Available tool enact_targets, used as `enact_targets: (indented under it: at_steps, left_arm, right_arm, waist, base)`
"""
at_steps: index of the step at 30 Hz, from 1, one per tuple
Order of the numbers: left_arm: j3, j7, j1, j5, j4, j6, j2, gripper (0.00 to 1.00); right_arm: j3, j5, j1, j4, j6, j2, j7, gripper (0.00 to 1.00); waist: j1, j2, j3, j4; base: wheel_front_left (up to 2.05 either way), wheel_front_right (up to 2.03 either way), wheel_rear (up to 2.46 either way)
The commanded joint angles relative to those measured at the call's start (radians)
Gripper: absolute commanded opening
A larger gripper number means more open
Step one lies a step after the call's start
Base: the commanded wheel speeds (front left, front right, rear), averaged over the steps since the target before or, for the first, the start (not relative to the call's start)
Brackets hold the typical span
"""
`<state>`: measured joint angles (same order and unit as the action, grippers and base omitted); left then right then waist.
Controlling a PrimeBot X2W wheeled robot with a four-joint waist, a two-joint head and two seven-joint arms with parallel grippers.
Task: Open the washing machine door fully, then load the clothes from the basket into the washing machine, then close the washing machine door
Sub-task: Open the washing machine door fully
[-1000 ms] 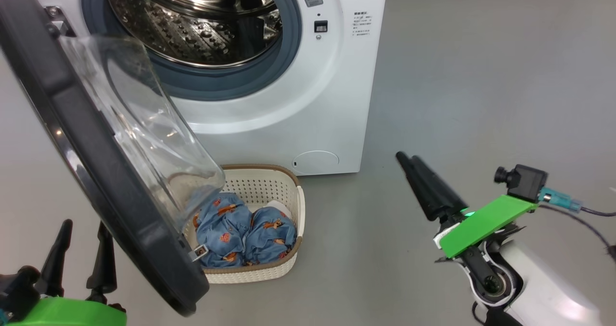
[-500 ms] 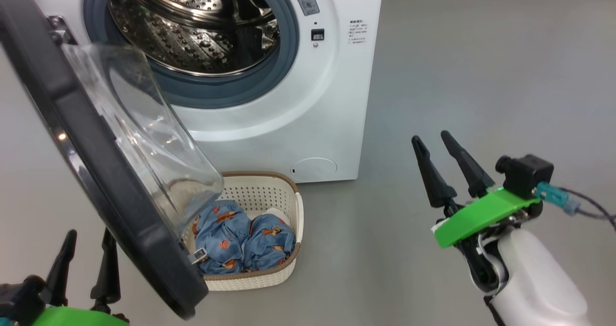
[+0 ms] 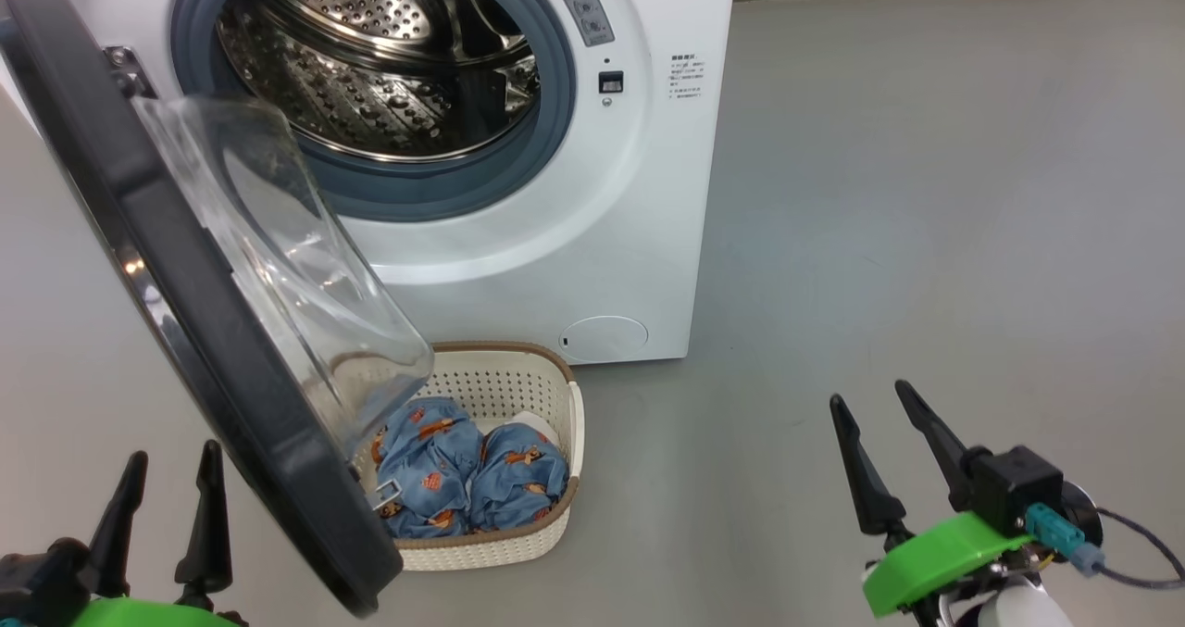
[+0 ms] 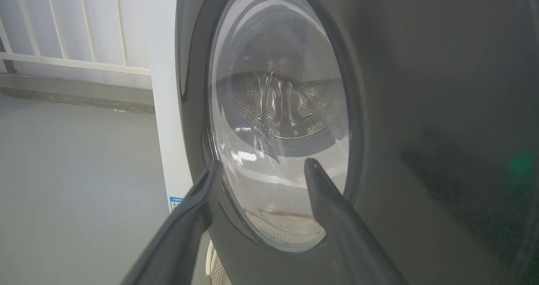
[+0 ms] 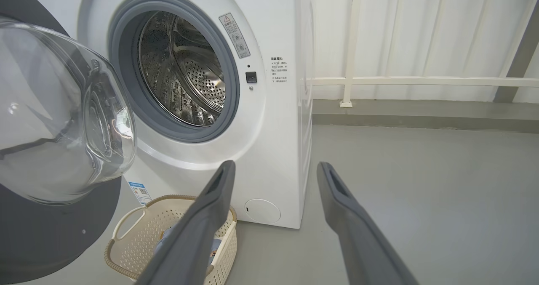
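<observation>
The right claw and left claw both gape empty. The clothes lie to the right claw's left, while the door screens them from the left claw.

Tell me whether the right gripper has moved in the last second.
Yes. The right gripper has drawn back toward the robot: its fingertips were level with the round flap and now sit below it, further right.

door swung out left of washer mouth | basket on floor before washer, partly under door | clothes side by side in basket
</observation>
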<state>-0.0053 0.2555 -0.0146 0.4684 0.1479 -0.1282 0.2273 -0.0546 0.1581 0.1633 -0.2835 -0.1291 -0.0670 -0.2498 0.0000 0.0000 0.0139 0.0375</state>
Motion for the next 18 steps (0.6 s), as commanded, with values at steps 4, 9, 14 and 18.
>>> enact_targets:
  at_steps: [4,9,14,18]
  left_arm:
    - [0.044,0.006,-0.006,-0.014,-0.021,-0.003,0.020,1.00]
    - [0.051,0.006,0.002,-0.018,-0.020,-0.003,0.017,1.00]
    - [0.050,0.006,0.008,-0.025,-0.022,-0.003,0.016,1.00]
    - [0.051,0.006,0.016,-0.035,-0.024,-0.003,0.008,1.00]
  right_arm:
    - [0.004,-0.054,-0.047,0.073,-0.002,0.012,-0.012,1.00]
    - [0.025,-0.088,-0.092,0.113,-0.002,0.016,-0.012,1.00]
    - [0.035,-0.088,-0.125,0.131,-0.002,0.016,-0.012,1.00]
    - [0.039,-0.095,-0.145,0.144,-0.002,0.017,-0.012,1.00]
  waist:
    - [0.0000,0.0000,0.000,0.000]
    - [0.0000,0.0000,-0.002,-0.002]
    - [0.0000,0.0000,-0.004,0.002]
    - [0.0000,0.0000,-0.009,0.006]
  base:
    - [0.00,0.00,0.00]
    - [0.00,0.00,0.00]
    - [0.00,0.00,0.00]
    - [0.00,0.00,0.00]
